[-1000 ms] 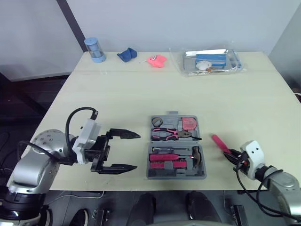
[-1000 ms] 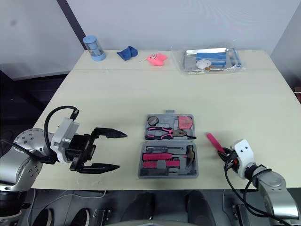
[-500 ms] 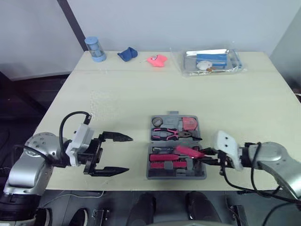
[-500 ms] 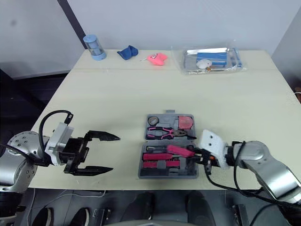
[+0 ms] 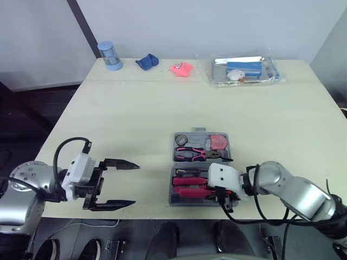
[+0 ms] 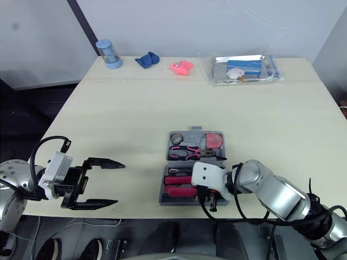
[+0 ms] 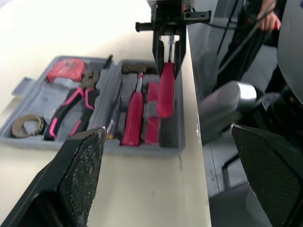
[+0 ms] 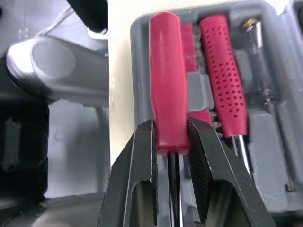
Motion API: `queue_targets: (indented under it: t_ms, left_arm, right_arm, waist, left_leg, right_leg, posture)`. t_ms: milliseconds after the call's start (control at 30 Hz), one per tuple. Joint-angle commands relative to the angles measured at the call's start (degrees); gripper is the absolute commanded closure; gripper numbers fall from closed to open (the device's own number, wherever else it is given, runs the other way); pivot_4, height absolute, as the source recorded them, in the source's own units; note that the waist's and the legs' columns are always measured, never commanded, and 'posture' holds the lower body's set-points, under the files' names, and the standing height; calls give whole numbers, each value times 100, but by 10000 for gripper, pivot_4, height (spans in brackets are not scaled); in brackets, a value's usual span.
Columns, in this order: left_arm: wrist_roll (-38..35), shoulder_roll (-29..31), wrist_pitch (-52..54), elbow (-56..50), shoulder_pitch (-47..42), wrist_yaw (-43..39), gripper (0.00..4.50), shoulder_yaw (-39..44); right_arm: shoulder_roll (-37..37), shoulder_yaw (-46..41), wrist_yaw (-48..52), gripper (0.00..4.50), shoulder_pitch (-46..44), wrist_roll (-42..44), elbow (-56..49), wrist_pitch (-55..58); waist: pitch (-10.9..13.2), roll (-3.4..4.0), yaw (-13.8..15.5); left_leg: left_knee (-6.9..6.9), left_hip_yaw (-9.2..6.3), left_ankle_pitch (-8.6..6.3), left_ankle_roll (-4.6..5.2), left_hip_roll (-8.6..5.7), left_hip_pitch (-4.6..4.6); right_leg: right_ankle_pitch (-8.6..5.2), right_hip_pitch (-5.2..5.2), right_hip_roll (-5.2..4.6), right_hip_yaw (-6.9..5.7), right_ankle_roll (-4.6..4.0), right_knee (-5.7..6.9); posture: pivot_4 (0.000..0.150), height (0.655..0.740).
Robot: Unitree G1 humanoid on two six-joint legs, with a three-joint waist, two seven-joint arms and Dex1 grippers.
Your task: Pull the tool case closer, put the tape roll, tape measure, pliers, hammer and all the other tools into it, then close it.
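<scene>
Right wrist view, right gripper (image 8: 170, 130) clamped tight on red-handled screwdriver (image 8: 165, 71) over tool case (image 5: 203, 201), left gripper (image 5: 134, 184) spread wide, holding nothing.

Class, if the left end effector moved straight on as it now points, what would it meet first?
Most likely the side wall of the open tool case, though the height of its line is hard to judge.

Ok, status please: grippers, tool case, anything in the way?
Right gripper: jaws shut on red-handled tool, over open tool case, near row. Left gripper: jaws open, clear of case. Nothing blocking.
</scene>
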Motion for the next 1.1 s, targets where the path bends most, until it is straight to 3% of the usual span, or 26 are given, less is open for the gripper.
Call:
queue_targets:
  t_ms: [33,467,967,1000,1100]
  left_arm:
    - [-191,202,-291,45,129,-307,0,47]
    - [-387,489,-629,82,437,-307,0,-20]
    - [-422,476,-618,-10,576,-307,0,52]
    - [-419,471,-616,-9,573,-307,0,51]
    - [-419,462,-607,-18,581,-307,0,53]
  right_arm:
    - [42,197,-56,41473,-148,-210,-25,-30]
    - [574,911,-185,41473,-531,-525,158,336]
    - [782,1120,-242,41473,-656,-713,429,347]
    - [773,1112,-219,31287,-660,-701,419,340]
    - [806,952,-213,17928,-613,-646,355,256]
  waist:
    - [0,0,-4]
    - [-1,-2,-13]
    - [-3,-5,-15]
    - [-3,-5,-15]
    - [-3,-5,-13]
  left_leg:
    - [0,1,0,0,0,-4]
    - [1,3,0,0,0,-20]
    - [1,3,0,0,0,-21]
    - [1,3,0,0,0,-21]
    - [1,3,0,0,0,-21]
  right_leg:
    - [0,-4,0,0,0,0]
    - [0,-29,1,2,-1,11]
    - [0,-33,1,2,-1,15]
    - [0,-33,1,2,-1,15]
    - [0,-33,1,2,-1,15]
  posture:
    - [1500,7400]
    - [1500,7400]
    - [1500,7400]
    - [1500,7400]
    - [1500,7400]
